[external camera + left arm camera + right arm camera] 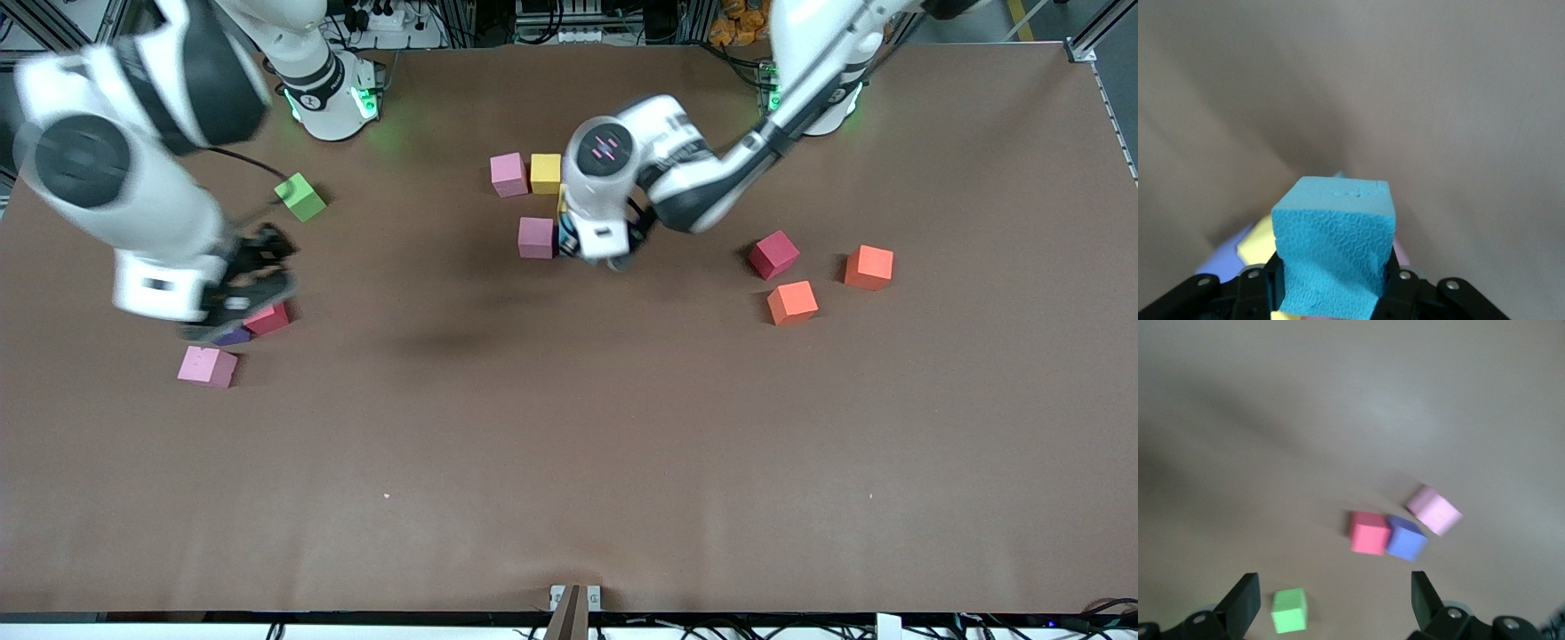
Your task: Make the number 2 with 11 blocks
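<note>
My left gripper [1335, 288] is shut on a light blue block [1335, 240]. In the front view its hand [601, 233] hangs over the middle of the table and hides the jaws. Of the number 2 I see only a small group beside that hand: a pink block [508, 173] touching a yellow block [546, 172], and another pink block [536, 237] nearer the camera. My right gripper [1335, 600] is open and holds nothing. It hangs over a red block [267, 318] and a purple block [233, 336], with a pink block [207, 365] close by.
A green cube [300, 196] lies toward the right arm's base. A dark red block [773, 254] and two orange blocks [791, 302] [869, 267] sit toward the left arm's end. Bare brown table [569, 462] fills the half nearer the camera.
</note>
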Available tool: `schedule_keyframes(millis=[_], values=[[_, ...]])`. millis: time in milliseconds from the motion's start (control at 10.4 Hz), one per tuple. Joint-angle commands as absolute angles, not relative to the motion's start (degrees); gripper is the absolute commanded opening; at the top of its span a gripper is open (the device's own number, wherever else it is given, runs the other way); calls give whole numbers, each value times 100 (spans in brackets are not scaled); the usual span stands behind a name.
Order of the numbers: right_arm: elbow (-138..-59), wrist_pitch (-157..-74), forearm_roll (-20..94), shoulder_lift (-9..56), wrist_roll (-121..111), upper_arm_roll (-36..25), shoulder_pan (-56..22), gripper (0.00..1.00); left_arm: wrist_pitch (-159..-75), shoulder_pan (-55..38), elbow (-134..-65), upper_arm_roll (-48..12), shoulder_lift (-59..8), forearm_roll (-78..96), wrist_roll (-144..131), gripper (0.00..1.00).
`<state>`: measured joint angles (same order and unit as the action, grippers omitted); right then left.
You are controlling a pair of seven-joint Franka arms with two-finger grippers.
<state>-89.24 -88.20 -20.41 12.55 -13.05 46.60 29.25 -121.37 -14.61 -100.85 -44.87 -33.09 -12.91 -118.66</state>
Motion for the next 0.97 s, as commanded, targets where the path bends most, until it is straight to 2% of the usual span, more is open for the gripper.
schedule_keyframes(millis=[0, 193, 386, 579, 869], values=[[-8929, -8684, -1829, 835, -1624, 3660, 2804, 100, -12032, -2168, -9468, -4421, -3672, -1301, -12837, 14], [-9183, -8867, -1627, 870, -1662, 3052, 2733, 100, -12058, -2835, -9177, -4334, -3876, -1371, -13865, 14], [-9753, -9391, -1084, 905, -1083, 2464, 2751, 100, -12163, -3643, -8774, -3591, -3990, -1327, -14481, 14], [-10316, -10140, -556, 931, -1081, 2164, 2751, 100, -12426, -4260, -8369, -2921, -4130, -1318, -15018, 14], [-11439, -11386, -554, 906, -1116, 2109, 2725, 100, -13006, -4823, -8122, -2208, -4244, -1327, -15660, 14]])
